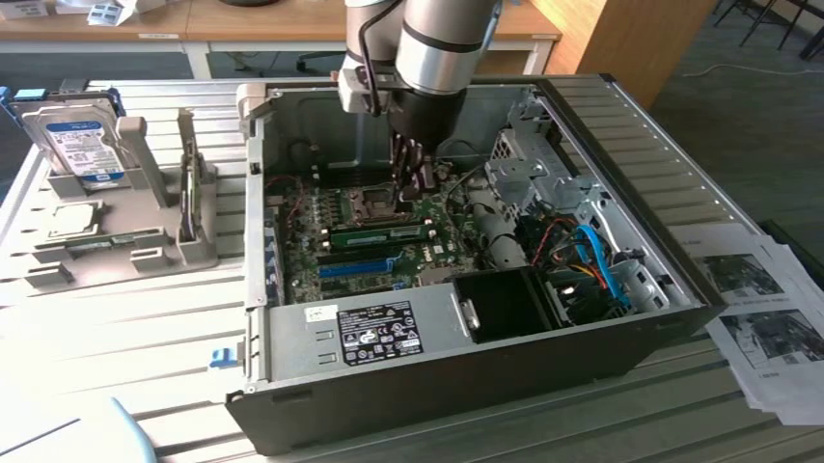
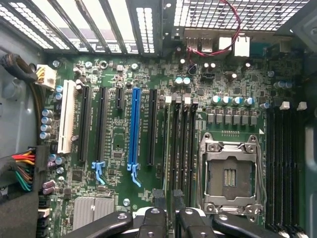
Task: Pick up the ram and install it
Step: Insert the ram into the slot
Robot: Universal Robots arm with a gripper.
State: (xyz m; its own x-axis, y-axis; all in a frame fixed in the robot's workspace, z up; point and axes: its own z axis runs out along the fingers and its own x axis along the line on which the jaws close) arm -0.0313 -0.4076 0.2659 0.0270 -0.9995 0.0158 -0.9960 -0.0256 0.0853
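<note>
**Pincer over the memory slots, ram seated on the board**

The pincer [image 1: 415, 188] hangs straight down inside the open computer case [image 1: 618, 145], low over the motherboard [image 1: 445, 253]. In the wrist view its two dark fingertips [image 2: 159, 198] stand slightly spread. The narrow gap between them lines up with the bank of black memory slots [image 2: 181, 144], and nothing can be seen pinched there.

The ram [image 1: 382, 231], a green stick with dark chips, stands on edge in that bank. It sits just beside the pincer's tips, between the CPU socket [image 1: 373, 201] and the blue expansion slot [image 1: 354, 267]. Whether the tips touch it is not clear.

A labelled power supply [image 1: 373, 328] fills the case's near corner on the exterior view's left. Blue and red cables [image 1: 595, 256] run along the case wall on the exterior view's right.

On the slatted bench [image 1: 129, 328], toward the exterior view's left edge, a hard drive [image 1: 80, 145] stands upright in a grey holder [image 1: 154, 251]. Printed papers [image 1: 759, 309] lie at the bench's edge on the exterior view's right.
</note>
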